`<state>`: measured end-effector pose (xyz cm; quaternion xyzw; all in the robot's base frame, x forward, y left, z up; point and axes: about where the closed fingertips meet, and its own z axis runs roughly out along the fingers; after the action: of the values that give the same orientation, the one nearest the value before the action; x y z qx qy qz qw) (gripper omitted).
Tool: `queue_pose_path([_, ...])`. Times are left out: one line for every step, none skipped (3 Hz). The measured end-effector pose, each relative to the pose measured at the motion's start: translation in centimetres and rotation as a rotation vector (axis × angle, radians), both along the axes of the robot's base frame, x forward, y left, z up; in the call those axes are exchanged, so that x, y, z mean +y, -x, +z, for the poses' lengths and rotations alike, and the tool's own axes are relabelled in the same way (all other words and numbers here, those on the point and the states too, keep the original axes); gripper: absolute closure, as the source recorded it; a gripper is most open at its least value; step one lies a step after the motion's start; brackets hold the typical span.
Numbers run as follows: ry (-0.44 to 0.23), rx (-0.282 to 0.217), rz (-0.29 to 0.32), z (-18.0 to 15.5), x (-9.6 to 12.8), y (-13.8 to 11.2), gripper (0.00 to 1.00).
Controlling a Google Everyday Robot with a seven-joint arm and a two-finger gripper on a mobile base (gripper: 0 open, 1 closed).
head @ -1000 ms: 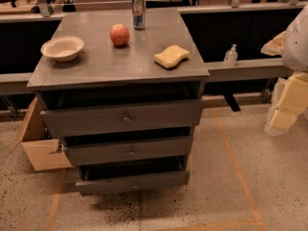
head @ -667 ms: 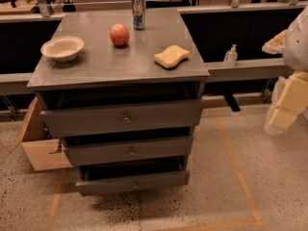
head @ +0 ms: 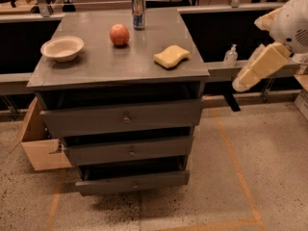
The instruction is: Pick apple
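Camera view | apple (head: 119,34) was seen on the surface (head: 110,64), toward the back, just beside the drinks can (head: 138,12) | hand (head: 255,71) was held well apart at right, open or closed could not be told | a top-down approach was advised, can to be avoided.

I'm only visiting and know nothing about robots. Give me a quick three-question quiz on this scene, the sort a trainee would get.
1. Which thing stands closest to the apple on the cabinet top? A) white bowl B) drink can C) yellow sponge
2. True or false: the gripper is touching the apple.
3. Fill in: the gripper hangs beyond the cabinet's ___ edge, as seen in the picture.
Key: 1 B; 2 false; 3 right.
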<state>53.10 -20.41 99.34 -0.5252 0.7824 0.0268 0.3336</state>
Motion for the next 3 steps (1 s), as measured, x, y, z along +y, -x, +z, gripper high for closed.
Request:
queue_pose_path([-0.187, -0.070, 0.013, 0.6, 3.2, -5.4, 0.00])
queue_pose_path([-0.303, -0.096, 0.041, 0.3, 6.8, -9.4, 0.00])
queue_pose_path([-0.364, -0.152, 0.078, -0.1, 10.2, -13.5, 0.00])
